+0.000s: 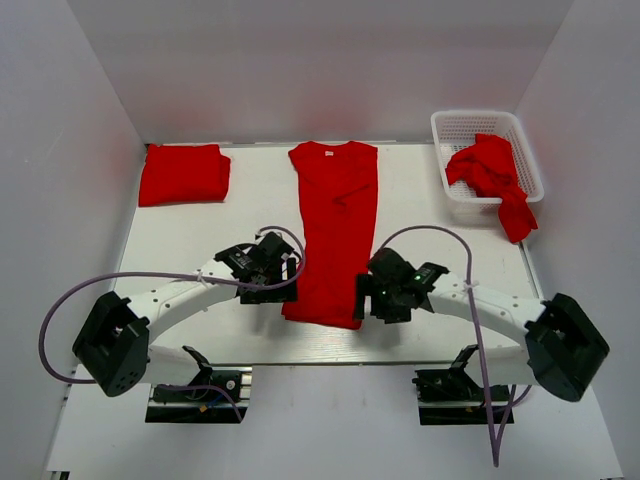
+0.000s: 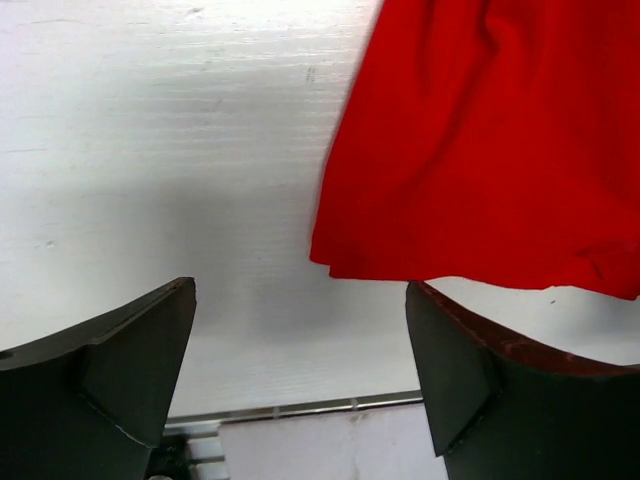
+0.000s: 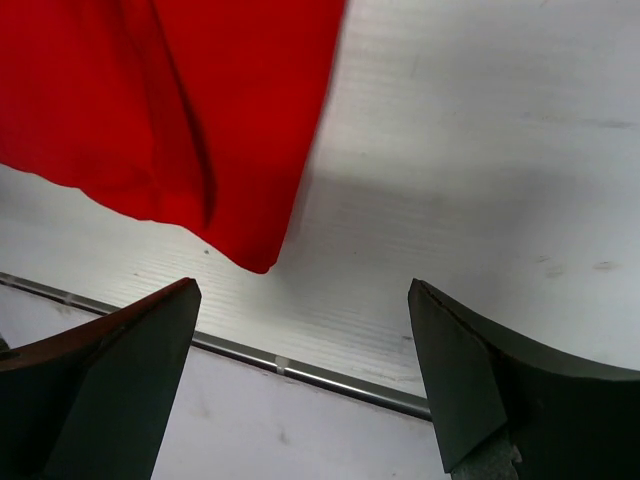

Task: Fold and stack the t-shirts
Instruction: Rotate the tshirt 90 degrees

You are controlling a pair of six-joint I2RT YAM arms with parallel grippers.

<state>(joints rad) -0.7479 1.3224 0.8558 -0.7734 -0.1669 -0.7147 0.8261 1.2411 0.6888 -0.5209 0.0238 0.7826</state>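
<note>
On tabletop [image 1: 200,235], centre t-shirt [image 1: 335,220] folded lengthwise; left hand [image 2: 300,290] and right hand [image 3: 303,285] open, empty, flanking its hem.

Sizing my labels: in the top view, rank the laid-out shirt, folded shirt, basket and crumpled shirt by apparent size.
1. laid-out shirt
2. basket
3. folded shirt and crumpled shirt: too alike to rank.
</note>
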